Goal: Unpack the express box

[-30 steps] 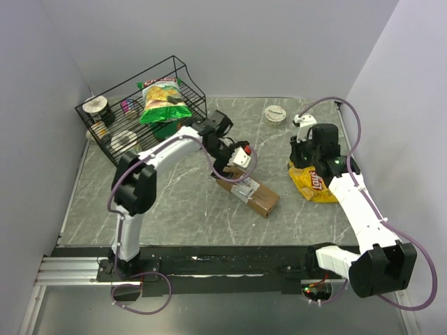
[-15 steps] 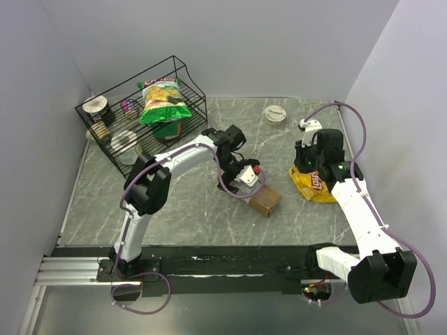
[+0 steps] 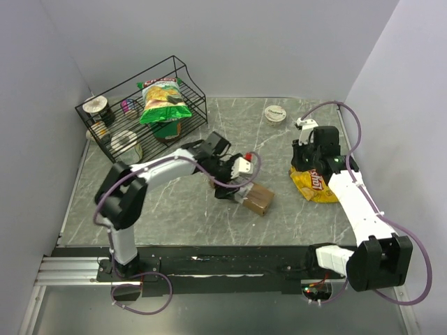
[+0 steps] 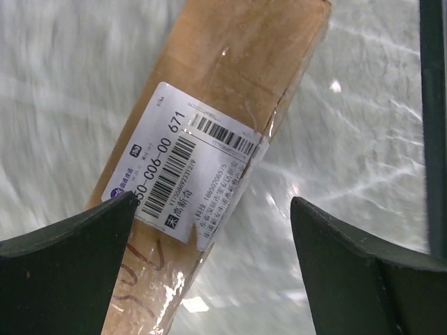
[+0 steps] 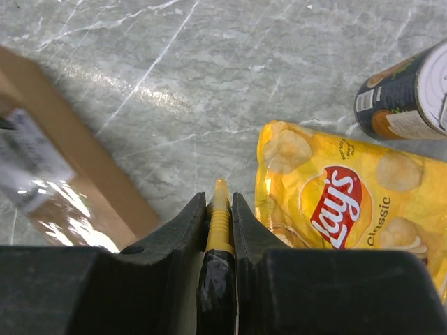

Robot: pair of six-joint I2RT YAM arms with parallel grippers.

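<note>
The express box (image 3: 257,198) is a brown carton lying on the marble table, mostly covered by my left arm in the top view. In the left wrist view the box (image 4: 237,77) runs diagonally and its white label (image 4: 185,167) faces up. My left gripper (image 4: 209,244) is open just above it. One finger (image 4: 63,258) is over the box's edge and the other (image 4: 356,265) is over bare table. My right gripper (image 5: 220,209) is shut on a yellow, black-handled tool (image 5: 218,220), beside the yellow chip bag (image 5: 349,202). The box's corner (image 5: 63,174) lies to its left.
A black wire basket (image 3: 115,115) at the back left holds a green chip bag (image 3: 163,101) and cans. A small round white tub (image 3: 276,114) sits at the back. A dark can (image 5: 408,94) lies by the yellow chip bag (image 3: 316,183). Walls close in on both sides.
My left arm has swung down across the box, and its gripper now hangs open over the labelled part. The box has shifted slightly. My right gripper has barely moved and still holds the tool.
</note>
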